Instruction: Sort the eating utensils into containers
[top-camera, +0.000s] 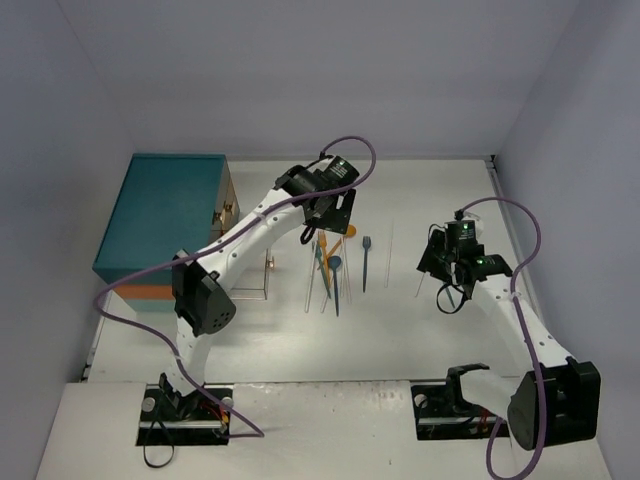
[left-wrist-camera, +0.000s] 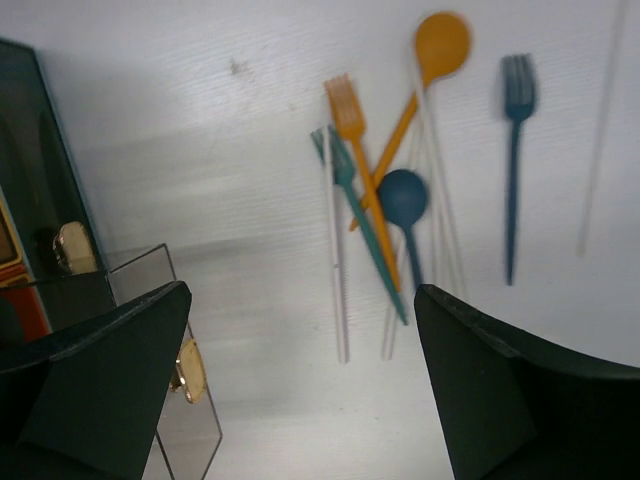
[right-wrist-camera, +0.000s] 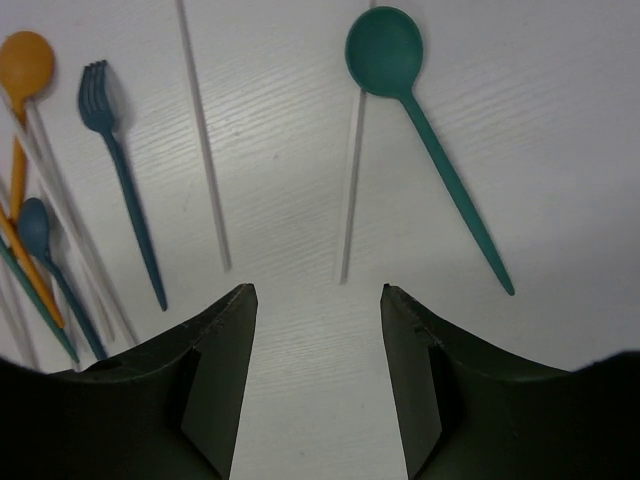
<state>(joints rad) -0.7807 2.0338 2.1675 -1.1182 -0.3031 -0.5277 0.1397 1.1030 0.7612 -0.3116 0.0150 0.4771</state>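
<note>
Just beyond the right pincer (right-wrist-camera: 315, 300) (released, fingers apart) lies a teal spoon (right-wrist-camera: 430, 140).

Both my arms stretched forward, hands pointing down.
I see my left hand (left-wrist-camera: 302, 292) with fingers spread wide, my right hand (right-wrist-camera: 318, 292) parted too, neither gripping anything.

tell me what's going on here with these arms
Two robot arms are sorting plastic cutlery into a teal chest. Both grippers are open and empty: the left gripper hovers over a heap of forks, spoons and chopsticks beside a pulled-out clear drawer, the right gripper over a teal spoon. Every utensil in view lies on the table.
</note>
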